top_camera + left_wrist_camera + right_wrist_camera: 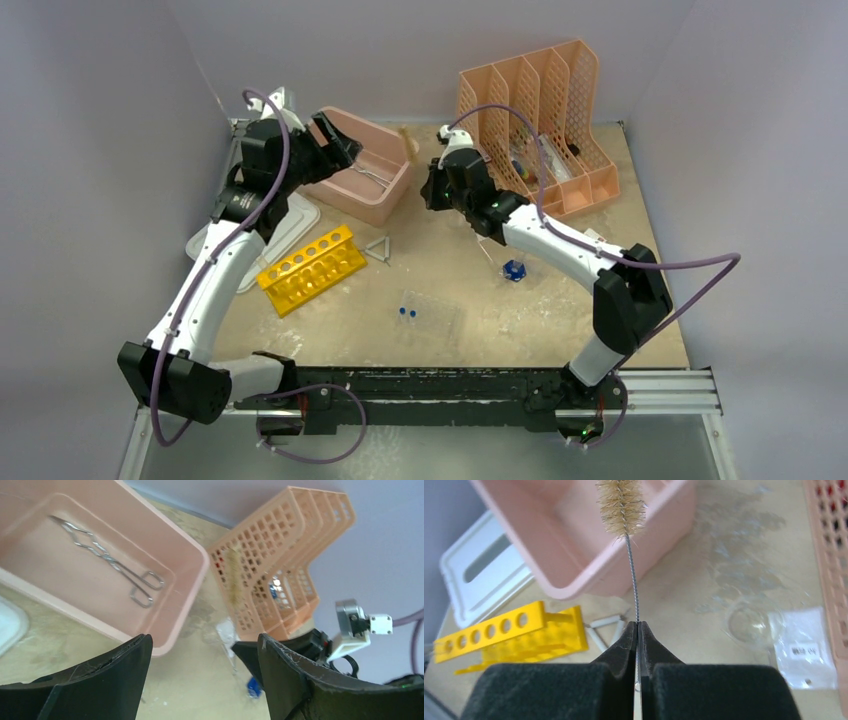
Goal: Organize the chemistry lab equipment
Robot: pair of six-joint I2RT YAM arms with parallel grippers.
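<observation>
Top view, bottom centre: 1 clear plastic tray (440, 318) flat on the bench (560, 320), with 2 tiny blue-capped vials (405, 313) at its left edge. Whether they sit in it or just beside it is unclear.

Right of centre: 1 small blue object (514, 270), alone, too small to identify.

Left of centre: 1 yellow test-tube rack (312, 268), angled, with one row of round holes on top. 1 wire triangle (379, 248) lies just beside its right end.

Behind the rack: 1 grey lid (292, 222) flat on the bench, partly under the left arm.

Upper centre: 1 pink tub (385, 195) with 1 pair of metal tongs (107, 560) lying flat on its floor, handle loops toward the tub's near right corner.

The left end effector (202, 642) is released and empty, fingers spread wide, above the tub's left side.

The right end effector (638, 625) is clenched on the wire stem of 1 bristle brush (621, 502). The tan bristle head points at the tub's rim.

Right wrist view, right side: 1 small clear bag (804, 652) with a white label, writing too blurred to read.

Upper right: 1 peach slotted file holder (575, 95), upright, with small items inside. No brands legible.
</observation>
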